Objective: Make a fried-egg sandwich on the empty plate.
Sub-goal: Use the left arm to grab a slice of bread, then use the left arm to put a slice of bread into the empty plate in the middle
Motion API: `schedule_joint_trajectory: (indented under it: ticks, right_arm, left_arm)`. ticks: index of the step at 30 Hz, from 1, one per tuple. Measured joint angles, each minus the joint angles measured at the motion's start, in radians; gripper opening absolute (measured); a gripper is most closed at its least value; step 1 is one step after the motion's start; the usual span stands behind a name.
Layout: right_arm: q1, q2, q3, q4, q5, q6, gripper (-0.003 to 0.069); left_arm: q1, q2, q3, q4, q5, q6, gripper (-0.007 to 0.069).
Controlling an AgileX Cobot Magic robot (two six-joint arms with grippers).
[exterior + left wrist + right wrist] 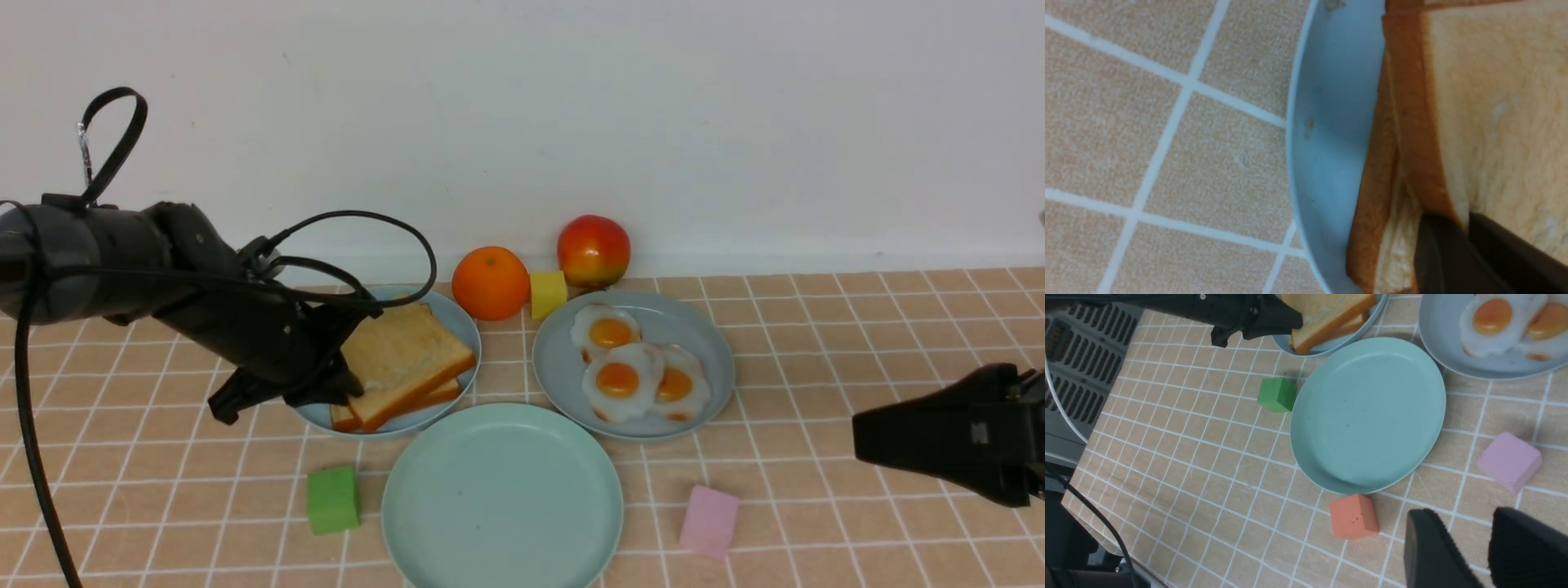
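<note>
Nearest of all, in the right wrist view, an orange-red cube [1353, 516] just off the near rim of the mint-green plate [502, 498]. Plate bare, flat on the tiled tabletop [857, 327], with a green cube [332, 499] just beside its left rim and a pink cube [709, 520] near its right. Out on the right, right gripper [1466, 514] hovering past the pink cube, well apart from the plate, fingers [1433, 551] part open around thin air. Further back on the left, the action: left gripper [347, 388] reaching in low over the sky-blue plate [469, 327], clamped on the left edge of the top toast slice [404, 347]. Close up in the left wrist view, one dark finger [1437, 257] wedged in between the two slices, the other pressed on the top face, crust pinched between them. Top slice lying askew over the lower toast slice [441, 395], both on the sky-blue plate, just behind and left of the mint-green one. Across on the right, three fried eggs [616, 380] overlapping on the grey-blue plate [702, 343], well clear of both grippers. Farthest back, by the wall, an orange [491, 282], a yellow cube [548, 294] and a red-and-yellow apple [593, 251] in a row.
</note>
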Motion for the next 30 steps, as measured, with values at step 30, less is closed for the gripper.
schedule_joint_trajectory:
  ticks: [30]
  right_arm:
    - [0.0,0.0,0.0,-0.005,0.008,-0.001,0.0239]
  left_arm:
    - [-0.266,-0.243,0.249,-0.044,0.019,0.174,0.001]
